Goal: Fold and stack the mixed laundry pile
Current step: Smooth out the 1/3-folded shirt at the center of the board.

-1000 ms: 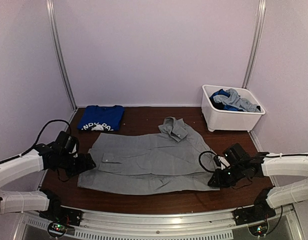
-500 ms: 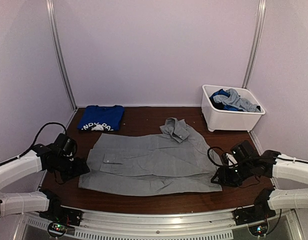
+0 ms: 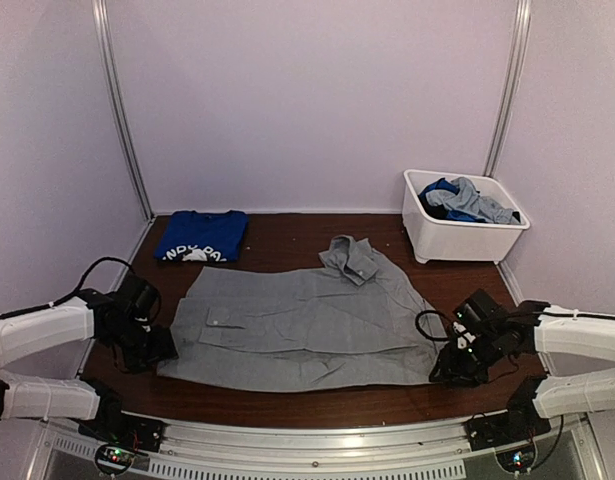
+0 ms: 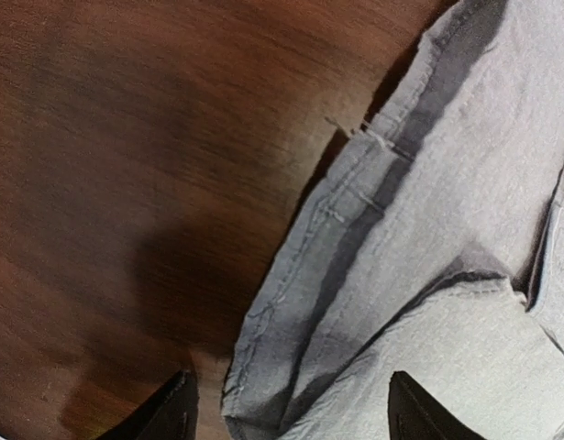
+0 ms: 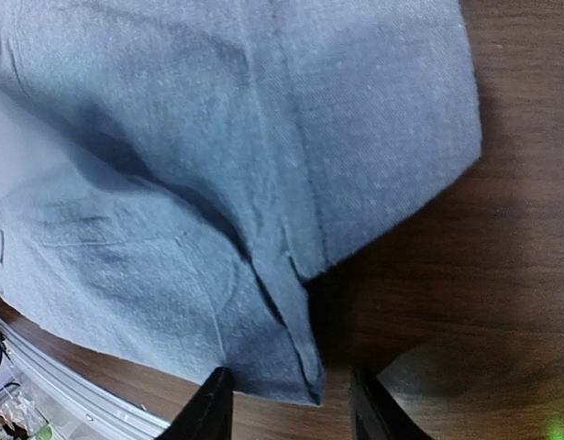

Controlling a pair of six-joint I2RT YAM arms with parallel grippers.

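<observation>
A light-grey shirt (image 3: 297,325) lies spread flat across the middle of the table, its collar toward the back. My left gripper (image 3: 159,347) hovers at the shirt's near-left corner. In the left wrist view its jaws (image 4: 291,422) are open, standing either side of the hemmed corner of the grey cloth (image 4: 428,229). My right gripper (image 3: 450,368) is at the near-right corner. In the right wrist view it (image 5: 289,408) is open with the shirt's folded corner (image 5: 217,137) lying between the fingertips. A folded royal-blue tee with white print (image 3: 200,237) lies at the back left.
A white plastic bin (image 3: 427,238) stands at the back right, holding more blue and grey garments (image 3: 467,200). Dark wooden table (image 3: 287,240) shows around the shirt. Purple walls close in the back and sides, and a metal rail runs along the near edge.
The left gripper slid off the shirt's left edge toward the near-left corner. The right gripper shifted right and nearer, to the near-right corner, and its jaws opened. The shirt barely moved.
</observation>
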